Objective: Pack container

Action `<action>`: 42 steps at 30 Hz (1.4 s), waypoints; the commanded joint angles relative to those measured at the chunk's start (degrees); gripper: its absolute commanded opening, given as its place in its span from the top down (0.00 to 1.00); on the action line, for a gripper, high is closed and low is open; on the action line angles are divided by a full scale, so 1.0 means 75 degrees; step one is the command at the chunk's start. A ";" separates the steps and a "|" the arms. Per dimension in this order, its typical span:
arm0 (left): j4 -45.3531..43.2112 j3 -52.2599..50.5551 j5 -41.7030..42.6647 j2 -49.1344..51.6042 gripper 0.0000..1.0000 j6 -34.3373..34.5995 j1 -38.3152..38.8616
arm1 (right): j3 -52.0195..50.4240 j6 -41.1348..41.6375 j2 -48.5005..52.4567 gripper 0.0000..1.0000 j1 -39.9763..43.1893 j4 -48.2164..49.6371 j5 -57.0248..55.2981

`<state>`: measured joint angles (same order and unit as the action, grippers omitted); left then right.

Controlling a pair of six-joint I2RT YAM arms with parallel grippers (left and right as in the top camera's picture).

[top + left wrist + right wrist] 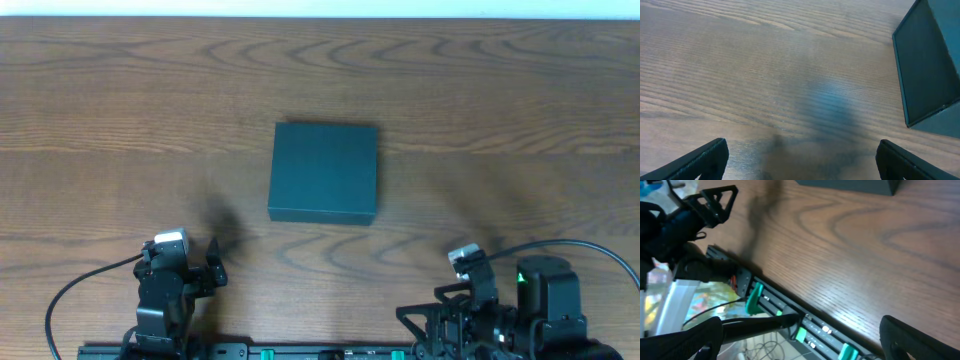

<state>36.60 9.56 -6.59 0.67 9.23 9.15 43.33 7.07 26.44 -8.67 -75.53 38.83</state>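
The container (pixel 323 172) is a dark teal-black matte box lying shut in the middle of the wooden table. Its corner shows at the right of the left wrist view (pixel 930 75) and its edge at the top of the right wrist view (pixel 850 186). My left gripper (pixel 190 268) is open and empty at the near left, well short of the box; its two fingers are far apart over bare wood (pixel 800 160). My right gripper (pixel 462 285) is open and empty at the near right, above the table's front edge (pixel 800 340).
A black rail with green clips (pixel 790 315) runs along the table's front edge. The left arm (pixel 695 210) shows in the right wrist view. Cables (pixel 90 275) trail from both arm bases. Bare wood lies all around the box.
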 commanded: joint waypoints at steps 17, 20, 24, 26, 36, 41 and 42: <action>0.0009 -0.0082 -0.0055 -0.0055 0.05 0.0087 -0.0017 | -0.4022 -0.0239 -0.3057 0.01 -0.1253 0.5045 -0.3765; 0.0009 -0.0082 -0.0055 -0.0055 0.05 0.0085 -0.0017 | -0.4555 -0.0236 -0.3378 0.01 -0.1431 0.5053 -0.3867; 0.0009 -0.0082 -0.0055 -0.0055 0.04 0.0085 -0.0017 | -0.4564 -0.0268 -0.3488 0.01 -0.1661 0.5010 -0.4211; 0.0009 -0.0082 -0.0055 -0.0055 0.05 0.0085 -0.0017 | -0.4567 -0.0265 -0.3488 0.01 -0.1792 0.4995 -0.4322; 0.0009 -0.0082 -0.0055 -0.0055 0.05 0.0085 -0.0017 | -0.4564 -0.0265 -0.3483 0.01 -0.1955 0.4986 -0.4322; 0.0009 -0.0082 -0.0055 -0.0055 0.05 0.0085 -0.0017 | -0.4564 -0.0265 -0.3483 0.01 -0.1955 0.4986 -0.4322; 0.0009 -0.0082 -0.0055 -0.0055 0.05 0.0085 -0.0017 | -0.4567 -0.0265 -0.3483 0.01 -0.1955 0.4986 -0.4322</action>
<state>36.64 9.56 -6.42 0.67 9.23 9.15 9.34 5.63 0.82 -22.76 -38.09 7.42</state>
